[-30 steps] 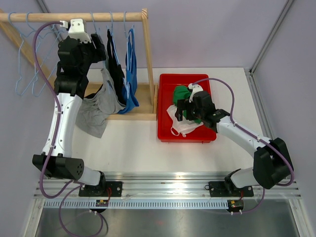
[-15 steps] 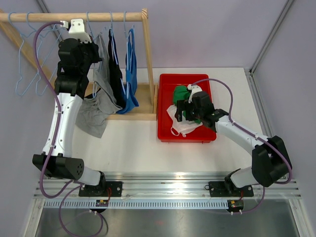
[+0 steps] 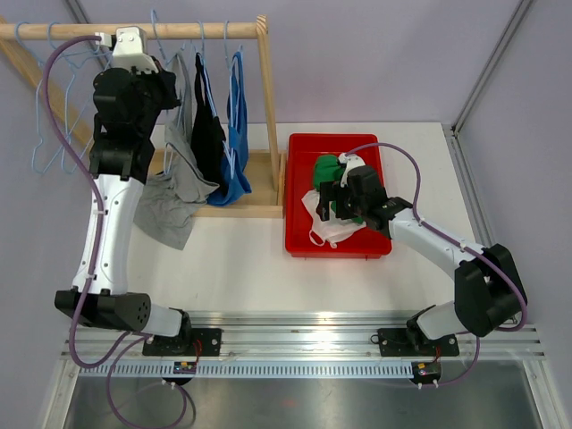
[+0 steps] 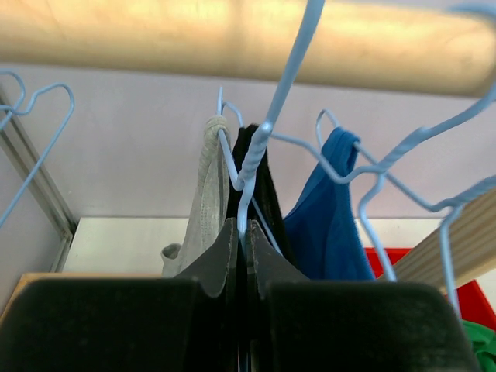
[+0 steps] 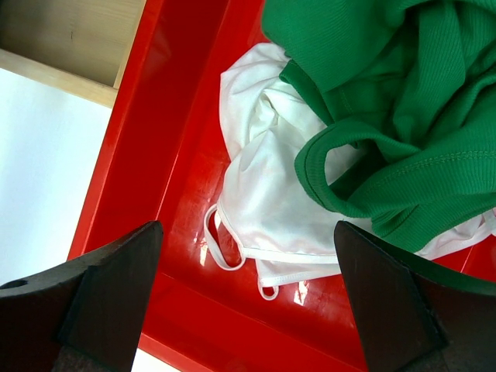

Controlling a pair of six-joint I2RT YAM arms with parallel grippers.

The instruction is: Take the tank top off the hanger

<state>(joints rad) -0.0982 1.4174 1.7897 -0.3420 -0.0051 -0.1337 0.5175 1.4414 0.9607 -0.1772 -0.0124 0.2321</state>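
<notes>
L gripper, pinched on the hanger wire, has gone up and a bit left, closer to the rail. Gray tank top went w/ it: upper part, slumped low by the black top 1 s ago, now hangs higher and straighter. L arm leans further left.

White table: red bin, wooden rack base.

The grey tank top dangles by one strap from the pale blue wire hanger, its body sagging in loose folds
</notes>
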